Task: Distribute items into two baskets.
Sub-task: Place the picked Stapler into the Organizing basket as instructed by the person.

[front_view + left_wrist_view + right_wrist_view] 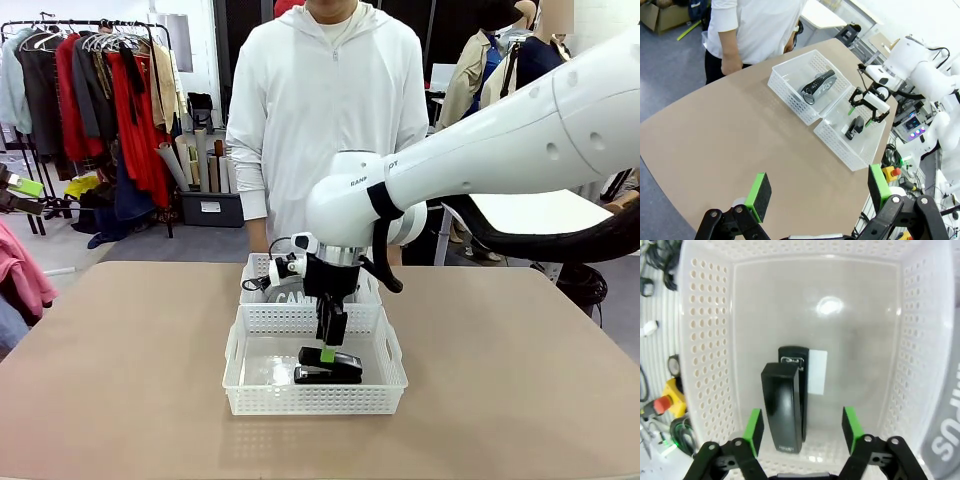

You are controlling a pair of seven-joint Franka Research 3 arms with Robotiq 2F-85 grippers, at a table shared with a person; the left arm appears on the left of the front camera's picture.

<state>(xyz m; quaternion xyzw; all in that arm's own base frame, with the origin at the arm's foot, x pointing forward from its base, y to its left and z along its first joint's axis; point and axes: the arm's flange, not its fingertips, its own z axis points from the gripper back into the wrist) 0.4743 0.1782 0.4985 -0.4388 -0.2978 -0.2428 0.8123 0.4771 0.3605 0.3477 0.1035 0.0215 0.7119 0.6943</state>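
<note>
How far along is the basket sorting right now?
Looks nearly done: the grey CAMPUS pouch lies in the far basket, the black stapler on the near basket's floor. The right gripper hangs open above the stapler, holding nothing; the left gripper is open and idle. Left: withdrawing the right arm.

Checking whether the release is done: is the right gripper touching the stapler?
Apart. The right wrist view shows the right gripper open, with gaps between both pads and the stapler.

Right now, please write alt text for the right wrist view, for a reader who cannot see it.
A black stapler lies in a white basket, between the right gripper's open green fingers above it. Grey pouch at the right edge.
</note>
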